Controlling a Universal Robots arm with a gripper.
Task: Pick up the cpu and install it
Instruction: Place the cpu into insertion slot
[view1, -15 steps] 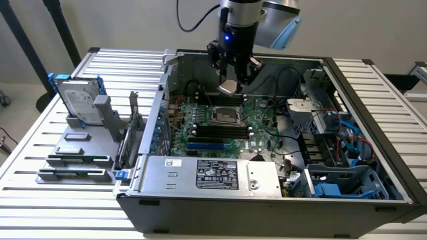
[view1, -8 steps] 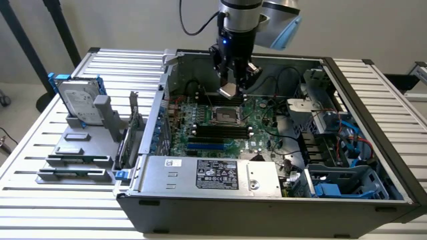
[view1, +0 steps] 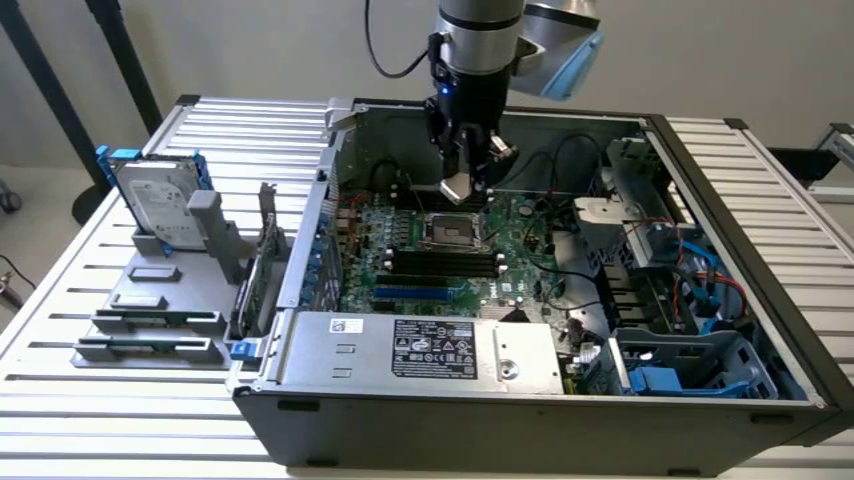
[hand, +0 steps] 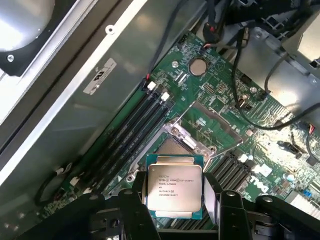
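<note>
Exterior view, arm: the arm (view1: 478, 50) reaches down into an open computer case (view1: 787, 330). Its upper part is cut off by the picture's edge.
Exterior view, gripper: the gripper (view1: 459, 186) hangs inside the case with its jaws closed on the cpu (view1: 457, 192). The cpu shows as a small pale plate at the tip, and the fingertips are hard to tell from it.
Exterior view, under the gripper: the socket (view1: 451, 232) sits on the green board (view1: 527, 265), just below the held cpu and apart from it.
Exterior view, away from the gripper: a labelled power supply box (view1: 420, 350) lies along the case's near side, well apart from the gripper.
Exterior view, outside the case: a hard drive (view1: 158, 205) in a blue frame stands upright on a grey rack (view1: 147, 330). It is well apart from the gripper, towards the exterior view's left.
Surface and room: the case and the rack rest on a slatted metal table (view1: 54, 420), with a plain pale wall (view1: 267, 50) behind.
Wrist view, fingers: two fingers (hand: 212, 200) press on opposite edges of the cpu. Its printed metal top faces the camera and its underside is hidden.
Wrist view, socket: it lies just beyond the gripper and is partly hidden behind the cpu.
Wrist view, memory slots: long dark slots (hand: 132, 135) run beside the socket.
Wrist view, cables: black cables (hand: 250, 107) cross the board farther off, and their ends are hard to make out.
</note>
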